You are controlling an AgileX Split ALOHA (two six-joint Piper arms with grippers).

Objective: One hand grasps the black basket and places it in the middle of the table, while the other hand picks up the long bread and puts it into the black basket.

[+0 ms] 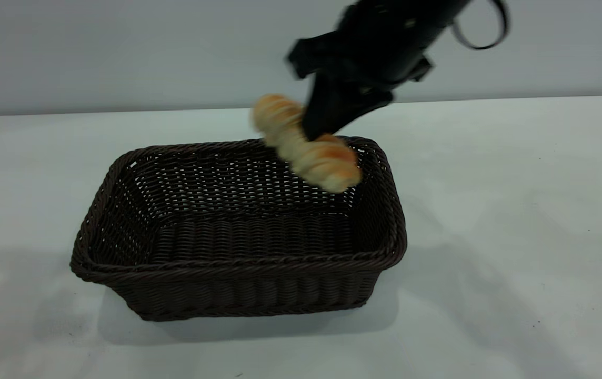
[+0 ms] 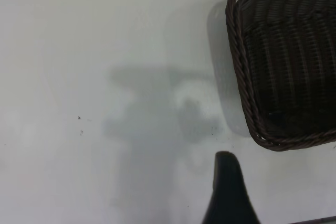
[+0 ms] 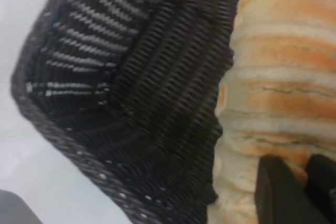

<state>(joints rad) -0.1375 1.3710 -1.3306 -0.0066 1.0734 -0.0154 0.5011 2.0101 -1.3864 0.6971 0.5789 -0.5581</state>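
Observation:
The black basket [image 1: 238, 263] stands on the table [image 1: 517, 210], near its middle. My right gripper [image 1: 315, 131] is shut on the long bread [image 1: 327, 160] and holds it tilted above the basket's back right corner. In the right wrist view the bread [image 3: 283, 77] fills one side, gripped by the fingers [image 3: 275, 192], with the basket's inside [image 3: 131, 77] below it. My left gripper [image 2: 273, 208] is out of the exterior view. Its wrist view shows one finger [image 2: 226, 187] over bare table [image 2: 79, 51], open and empty, a little apart from a basket corner [image 2: 239, 61].
A grey wall [image 1: 122, 52] runs behind the table's far edge. A looped black cable [image 1: 482, 31] hangs off the right arm. Bare tabletop lies to the left, right and front of the basket.

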